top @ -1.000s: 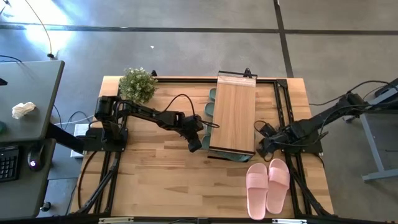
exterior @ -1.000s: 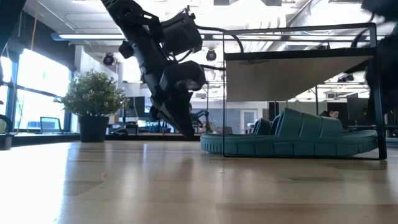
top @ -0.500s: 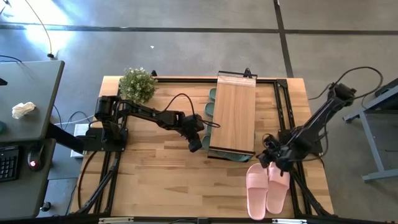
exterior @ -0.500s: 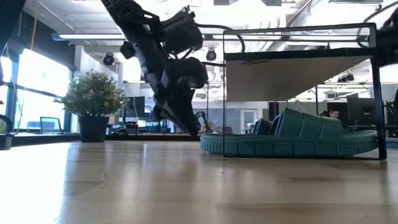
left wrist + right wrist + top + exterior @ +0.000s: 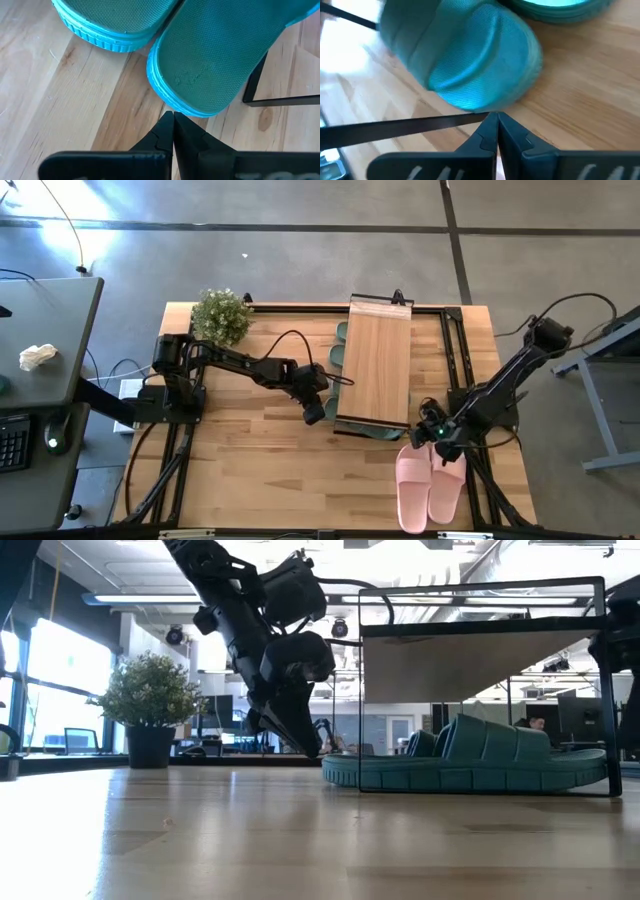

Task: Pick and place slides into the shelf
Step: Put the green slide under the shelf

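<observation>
The light-wood shelf stands mid-table, and green slides lie on the table under it. One slide's end pokes out at the shelf's near edge. The pink pair lies soles down near the table's near right corner. My left gripper is shut, low at the shelf's near left corner. Its tips are at the end of a green slide. My right gripper is shut at the shelf's near right corner, just beyond the pink pair. Its tips are at a green slide's rounded end. My left gripper's shut fingertips point slanting down from the table's left at the rim of the green slide's end; whether they touch it I cannot tell. My right gripper's shut tips stand at the edge of a green slide's end; whether they touch I cannot tell.
A potted plant stands at the table's far left corner. The shelf's dark frame bar runs beside my right fingertips, and a shelf leg stands beside the slide near my left ones. Bare wood lies to the near left.
My right arm has moved along the shelf's right side toward the near edge, bringing its gripper to the shelf's near right corner above the pink pair. My left gripper has edged slightly toward the shelf. The slides have stayed where they were.
</observation>
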Robot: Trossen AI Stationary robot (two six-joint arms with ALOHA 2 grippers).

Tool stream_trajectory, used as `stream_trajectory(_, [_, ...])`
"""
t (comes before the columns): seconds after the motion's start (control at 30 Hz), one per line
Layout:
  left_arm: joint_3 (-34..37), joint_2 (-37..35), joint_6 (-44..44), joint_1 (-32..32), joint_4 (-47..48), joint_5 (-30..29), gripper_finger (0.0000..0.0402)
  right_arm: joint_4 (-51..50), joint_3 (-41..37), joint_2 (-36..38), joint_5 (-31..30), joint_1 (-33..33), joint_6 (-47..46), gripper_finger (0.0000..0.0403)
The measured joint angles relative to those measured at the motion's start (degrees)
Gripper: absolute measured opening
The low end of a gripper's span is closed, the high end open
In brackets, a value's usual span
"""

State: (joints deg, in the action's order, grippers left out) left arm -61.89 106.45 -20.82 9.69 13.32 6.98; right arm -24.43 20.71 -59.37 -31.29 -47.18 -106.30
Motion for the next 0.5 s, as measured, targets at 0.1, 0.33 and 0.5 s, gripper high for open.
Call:
stream_trajectory(0.1, [0.0, 0.0, 0.0, 0.0, 0.0, -0.1, 0.0, 0.3, 0.0, -1.3, 0.0, 0.7, -0.9, 0.0])
stream_trajectory(0.33, [0.0, 0.0, -0.4, -1.2, -0.3, -0.6, 0.0, 0.7, 0.0, -3.5, -1.9, 1.8, -3.5, 0.0])
stream_trajectory(0.5, [0.0, 0.0, -0.4, -2.1, -0.3, -1.5, 0.0, 0.8, 0.0, -4.4, -5.0, 1.2, -5.4, 0.0])
